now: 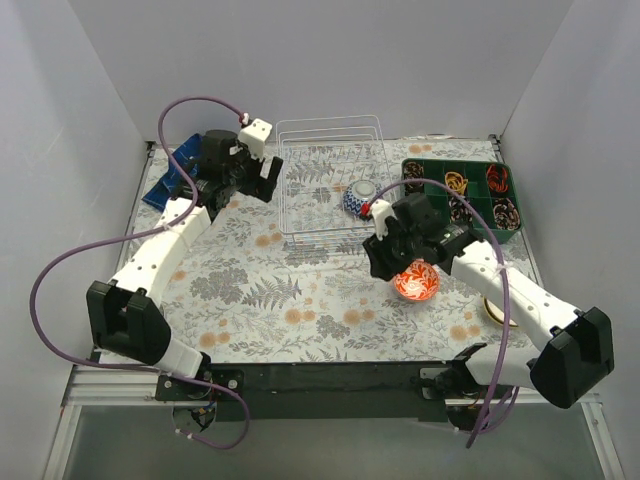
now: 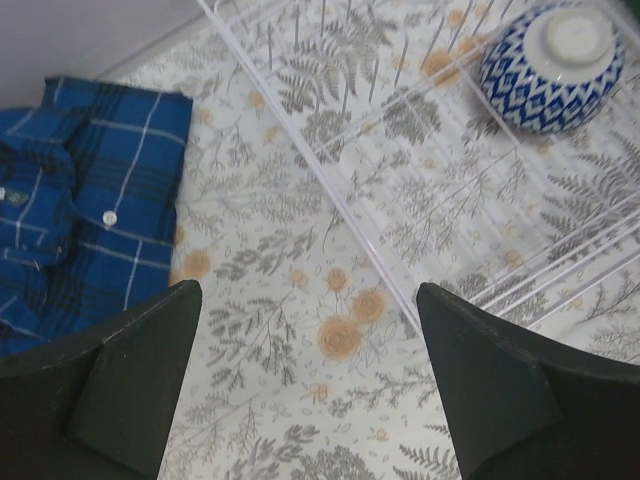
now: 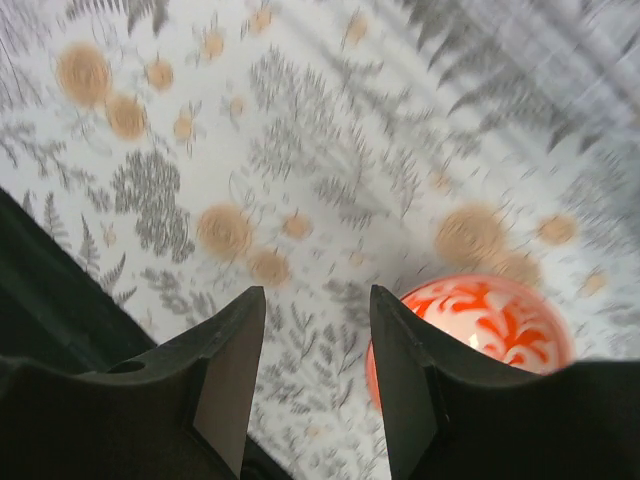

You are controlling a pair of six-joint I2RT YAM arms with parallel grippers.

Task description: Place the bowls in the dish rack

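Red bowl [image 1: 415, 282]: outside dish rack [image 1: 283, 190], on its near-right | right gripper [image 3: 317, 300]: nearest, jaws parted, empty, bowl just beside one finger, not between | left gripper [image 2: 305, 300]: jaws spread, empty, at rack's left edge | blue bowl [image 1: 360, 197]: racked

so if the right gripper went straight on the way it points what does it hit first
Probably the floral tablecloth: only cloth shows in the open gap of the right gripper. The orange bowl sits just beside one finger and might get clipped; depth is unclear.

Upturned blue bowl [image 1: 360, 197] inside white dish rack [image 1: 320, 185]; red bowl [image 1: 415, 282] outside.
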